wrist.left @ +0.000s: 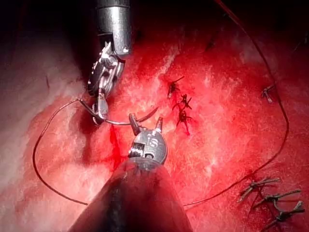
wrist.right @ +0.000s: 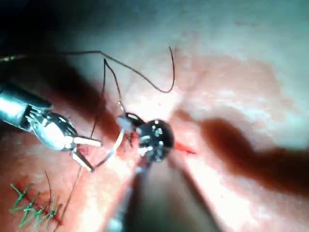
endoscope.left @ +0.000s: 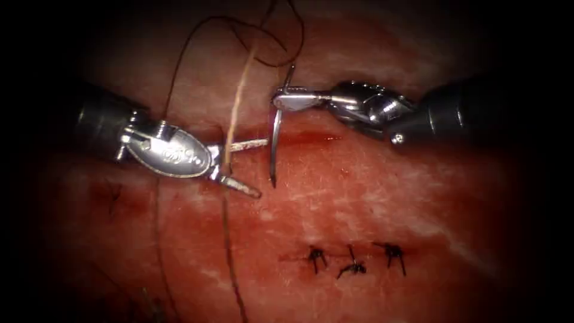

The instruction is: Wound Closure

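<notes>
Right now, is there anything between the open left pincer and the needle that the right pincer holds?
Nothing visible does. The left pincer stands open just left of the needle, with bare tissue in the gap. The right pincer grips the needle near its thread end. The thread passes close by the left pincer.

A surgical training lab: a slab of tissue [endoscope.left: 371, 197] lit by an endoscope, its surface carrying tied stitches [endoscope.left: 353, 260] and red fluid [endoscope.left: 305, 139], with two robotic tools, left [endoscope.left: 242, 167] and right [endoscope.left: 286, 98], a curved needle [endoscope.left: 274, 143] and thread [endoscope.left: 236, 107].
</notes>
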`<state>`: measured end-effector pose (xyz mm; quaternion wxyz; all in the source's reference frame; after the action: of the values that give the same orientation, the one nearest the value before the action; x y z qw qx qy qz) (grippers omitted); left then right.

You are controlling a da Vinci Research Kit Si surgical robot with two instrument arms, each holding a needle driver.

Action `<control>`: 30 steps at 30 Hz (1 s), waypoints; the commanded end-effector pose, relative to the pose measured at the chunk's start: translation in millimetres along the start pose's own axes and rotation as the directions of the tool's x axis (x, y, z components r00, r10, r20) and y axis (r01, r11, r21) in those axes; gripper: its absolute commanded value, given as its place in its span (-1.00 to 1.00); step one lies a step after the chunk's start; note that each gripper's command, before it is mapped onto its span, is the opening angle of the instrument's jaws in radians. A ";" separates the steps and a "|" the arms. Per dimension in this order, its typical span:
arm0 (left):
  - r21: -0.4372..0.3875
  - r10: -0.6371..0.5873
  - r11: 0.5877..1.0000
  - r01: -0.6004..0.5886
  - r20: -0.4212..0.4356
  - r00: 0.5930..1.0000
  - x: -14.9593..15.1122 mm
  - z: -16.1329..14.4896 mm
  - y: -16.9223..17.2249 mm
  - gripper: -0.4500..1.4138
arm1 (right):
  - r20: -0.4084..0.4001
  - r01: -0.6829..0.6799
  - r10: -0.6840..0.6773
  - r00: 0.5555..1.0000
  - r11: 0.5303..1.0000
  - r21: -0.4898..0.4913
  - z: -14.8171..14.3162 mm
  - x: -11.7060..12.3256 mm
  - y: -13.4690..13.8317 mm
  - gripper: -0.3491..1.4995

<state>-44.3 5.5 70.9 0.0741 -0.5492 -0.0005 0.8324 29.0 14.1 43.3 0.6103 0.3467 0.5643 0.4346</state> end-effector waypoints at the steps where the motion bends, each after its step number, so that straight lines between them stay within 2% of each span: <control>1: -0.010 0.005 1.000 -0.005 -0.005 1.000 -0.7 1.0 0.7 -0.24 | 0.003 -0.002 0.002 1.000 1.000 0.004 0.5 -0.8 0.0 -1.00; 11: -0.002 0.052 0.999 -0.052 -0.002 0.999 -0.8 1.9 0.7 -0.24 | 0.028 -0.015 0.015 0.999 1.000 0.001 1.2 -1.5 -0.6 -1.00; 13: -0.004 0.057 0.998 -0.057 -0.003 0.998 -0.8 1.9 0.7 -0.30 | 0.029 -0.021 0.021 0.999 1.000 0.003 1.5 -1.6 -0.7 -1.00; 16: -0.012 0.075 0.997 -0.075 -0.010 0.997 -0.7 2.0 0.7 -0.44 | 0.031 -0.027 0.026 0.999 1.000 0.006 1.8 -1.7 -0.7 -1.00; 17: -0.011 0.104 0.994 -0.104 -0.010 0.995 -0.6 2.0 0.8 -1.00 | 0.034 -0.032 0.032 0.999 0.999 0.010 1.9 -1.7 -0.8 -1.00; 25: -0.010 0.150 0.989 -0.150 -0.010 0.989 -1.0 2.1 1.5 -1.00 | 0.043 -0.063 0.061 0.997 0.997 0.050 2.2 -1.9 -1.2 -1.00; 26: -0.010 0.152 0.988 -0.152 -0.011 0.988 -1.2 2.1 1.5 -1.00 | 0.044 -0.087 0.084 0.995 0.994 0.059 2.2 -1.9 -1.3 -0.80; 27: -0.010 0.152 0.988 -0.152 -0.011 0.988 -1.2 2.1 1.5 -1.00 | 0.044 -0.087 0.084 0.995 0.994 0.059 2.2 -1.9 -1.3 -0.80; 28: -0.011 0.152 0.988 -0.152 -0.011 0.988 -1.3 2.0 1.4 -1.00 | 0.042 -0.093 0.091 0.995 0.994 0.061 2.1 -2.0 -1.4 -0.29; 29: -0.014 0.158 0.987 -0.158 -0.014 0.987 -1.3 1.9 1.4 -1.00 | 0.044 -0.093 0.090 0.995 0.994 0.063 2.1 -2.0 -1.4 0.07; 30: -0.014 0.158 0.987 -0.158 -0.014 0.987 -1.3 1.9 1.4 -1.00 | 0.044 -0.093 0.090 0.995 0.994 0.063 2.1 -2.0 -1.4 0.07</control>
<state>-45.1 4.8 72.3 0.0032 -0.5532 0.0393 0.8321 30.7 12.5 42.6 0.5884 0.3988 0.5485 0.4403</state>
